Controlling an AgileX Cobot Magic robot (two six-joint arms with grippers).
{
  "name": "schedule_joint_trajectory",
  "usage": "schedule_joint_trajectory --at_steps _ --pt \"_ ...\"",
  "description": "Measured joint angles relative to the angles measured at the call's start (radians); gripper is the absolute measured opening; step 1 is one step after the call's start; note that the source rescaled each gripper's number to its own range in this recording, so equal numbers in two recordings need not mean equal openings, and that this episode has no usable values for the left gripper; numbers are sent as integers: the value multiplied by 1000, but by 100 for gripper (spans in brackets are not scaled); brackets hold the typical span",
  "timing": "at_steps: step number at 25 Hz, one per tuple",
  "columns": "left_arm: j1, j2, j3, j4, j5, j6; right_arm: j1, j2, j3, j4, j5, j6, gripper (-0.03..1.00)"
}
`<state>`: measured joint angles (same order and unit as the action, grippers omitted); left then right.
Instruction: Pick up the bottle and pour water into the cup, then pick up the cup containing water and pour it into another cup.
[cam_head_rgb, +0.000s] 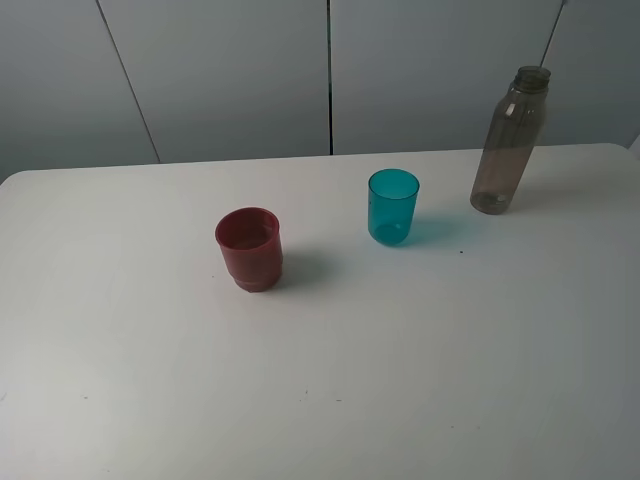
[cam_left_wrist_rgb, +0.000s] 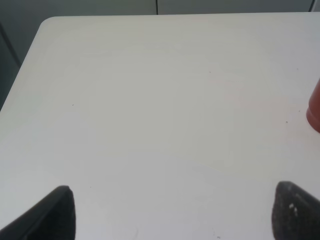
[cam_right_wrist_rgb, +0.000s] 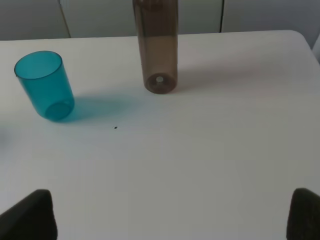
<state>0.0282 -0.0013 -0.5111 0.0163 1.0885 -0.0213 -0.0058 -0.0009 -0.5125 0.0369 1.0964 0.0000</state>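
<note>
White table (cam_head_rgb: 320, 400), grey panelled wall (cam_head_rgb: 230, 70) behind. Left to right, all upright and apart: red cup (cam_head_rgb: 249, 248), teal cup (cam_head_rgb: 393, 206), grey-brown bottle (cam_head_rgb: 509, 141) near the far right edge. Left gripper (cam_left_wrist_rgb: 172, 212) spread wide, empty; right gripper (cam_right_wrist_rgb: 172, 215) likewise.

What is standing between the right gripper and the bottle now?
Nothing visible. In the right wrist view only bare white table lies between the open right gripper and the upright bottle; the teal cup stands off to one side.
</note>
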Motion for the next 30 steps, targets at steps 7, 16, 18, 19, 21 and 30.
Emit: schedule_joint_trajectory --at_steps 7,16,18,19,21,30 --pt "0 0 0 0 0 0 14 0 0 -15 0 10 99" --pt "0 0 0 0 0 0 13 0 0 -17 0 10 99" --pt "0 0 0 0 0 0 13 0 0 -17 0 10 99" --pt "0 0 0 0 0 0 13 0 0 -17 0 10 99" --pt "0 0 0 0 0 0 13 0 0 -17 0 10 99" --pt "0 0 0 0 0 0 13 0 0 -17 0 10 99"
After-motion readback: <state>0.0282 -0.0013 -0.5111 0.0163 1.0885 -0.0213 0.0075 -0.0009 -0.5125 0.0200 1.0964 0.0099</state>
